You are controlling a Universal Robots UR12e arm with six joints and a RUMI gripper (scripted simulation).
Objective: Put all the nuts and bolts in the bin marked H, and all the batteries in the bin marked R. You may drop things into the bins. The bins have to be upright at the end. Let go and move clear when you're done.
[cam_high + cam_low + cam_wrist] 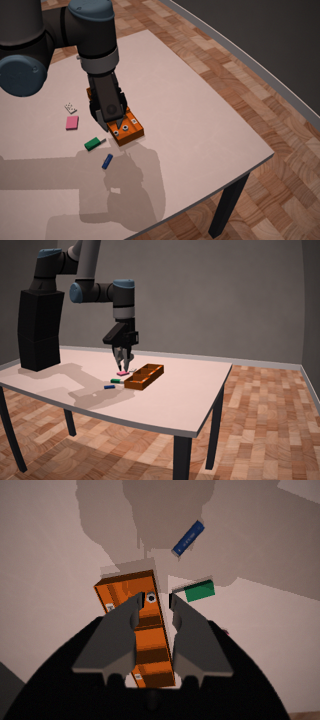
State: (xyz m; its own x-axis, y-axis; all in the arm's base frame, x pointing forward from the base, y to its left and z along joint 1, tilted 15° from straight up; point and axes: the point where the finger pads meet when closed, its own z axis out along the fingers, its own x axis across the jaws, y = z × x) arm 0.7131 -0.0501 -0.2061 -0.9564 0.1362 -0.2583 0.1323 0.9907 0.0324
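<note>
An orange row of bins point(129, 138) point(134, 385) point(125, 587) lies on the table. Its near end bin bears the H label point(133, 120) and holds two nuts point(116, 133) point(125, 127); one nut point(150, 598) shows in the wrist view between the fingertips, below them. My gripper point(112, 128) point(123, 369) point(157, 594) hangs above the left rim of that bin, its fingers a little apart with nothing between them. A blue battery point(107, 161) point(109, 386) point(188, 538) lies on the table in front of the bins. The arm hides the other bins in the top view.
A green block with a grey tip point(92, 143) point(115, 381) point(200, 591) lies just left of the H bin. A pink eraser point(72, 122) point(122, 373) and a domino point(70, 107) point(132, 369) lie further left. The table's edge is to the right.
</note>
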